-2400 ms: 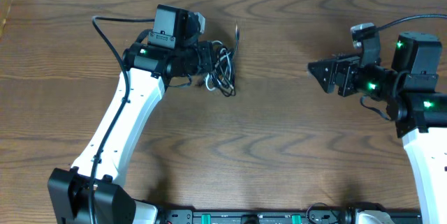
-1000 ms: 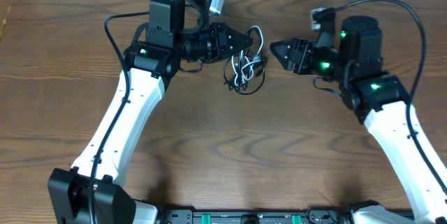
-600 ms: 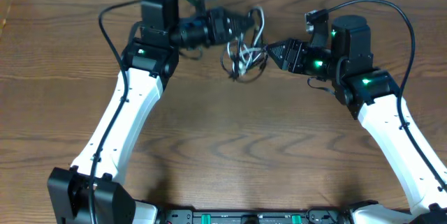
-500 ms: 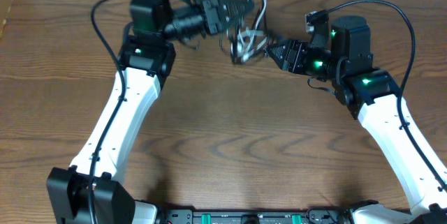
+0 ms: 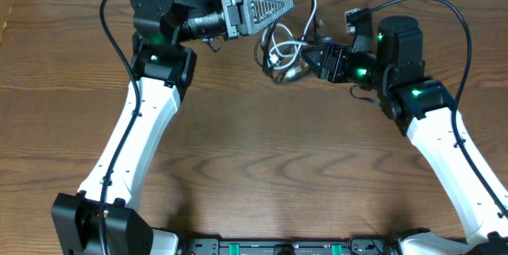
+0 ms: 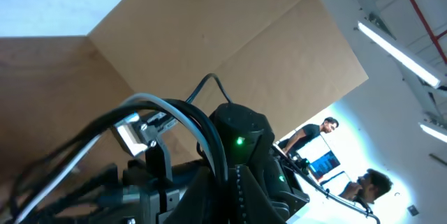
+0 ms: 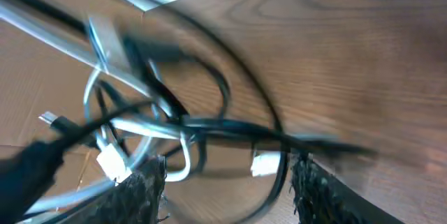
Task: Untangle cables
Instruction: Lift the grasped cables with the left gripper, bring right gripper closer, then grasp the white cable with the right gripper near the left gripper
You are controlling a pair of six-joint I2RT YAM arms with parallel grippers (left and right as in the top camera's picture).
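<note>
The cables (image 5: 287,47) are one tangled bundle of white and black loops, lifted off the table near the far edge. My left gripper (image 5: 290,2) points right and is shut on the top of the bundle, which hangs below it. My right gripper (image 5: 306,55) points left, open, its tips at the bundle's right side. In the right wrist view the cables (image 7: 181,123) cross in front of the open fingers (image 7: 227,185), with two white plug ends showing. In the left wrist view a white and black cable (image 6: 164,109) runs from the shut jaws (image 6: 230,192).
The brown wooden table (image 5: 262,168) stretches below both arms; its far edge meets a white wall just behind the bundle. The left wrist view faces my right arm (image 6: 244,137), a cardboard panel (image 6: 230,35) and people beyond.
My left gripper has risen and swung toward the far edge, lifting the bundle off the table. My right gripper has come in from the right to the bundle and has held there.
</note>
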